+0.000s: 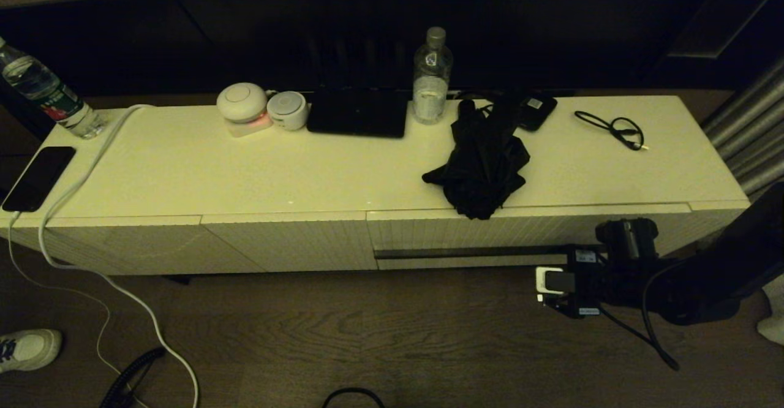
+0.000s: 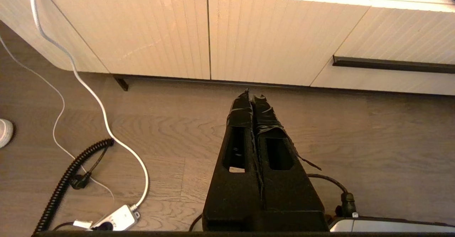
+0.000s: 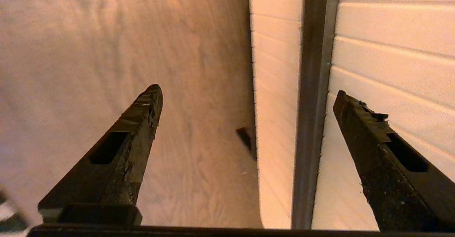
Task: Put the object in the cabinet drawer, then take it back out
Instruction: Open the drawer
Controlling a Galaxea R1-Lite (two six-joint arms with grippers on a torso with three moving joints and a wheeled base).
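Umbrella (image 1: 481, 166): compact, black, bunched, lying on cabinet top (image 1: 245, 175) at its front edge, fabric overhanging slightly above cabinet drawer (image 1: 490, 236). Handle end pointing toward 12 o'clock, near clear water bottle (image 1: 432, 77) and small black device (image 1: 536, 111).

Cabinet drawer: fully shut, ribbed cream front, dark handle strip (image 1: 471, 252) running horizontally.

Right gripper (image 3: 249, 94): spread wide, holding nothing. Positioned in front of drawer face at right end of handle strip; in wrist view, handle strip (image 3: 309, 105) passing between the two fingers (image 3: 142, 112), no contact visible. Located at roughly 4 o'clock from umbrella in head view, below cabinet top level, well apart from the fabric.

Left gripper (image 2: 253, 100): fingers pressed together, empty, parked low over wooden floor (image 2: 355, 141), facing ribbed cabinet panels (image 2: 160, 34).

Thin black cable (image 1: 615, 127): on cabinet top at 2 o'clock from umbrella.
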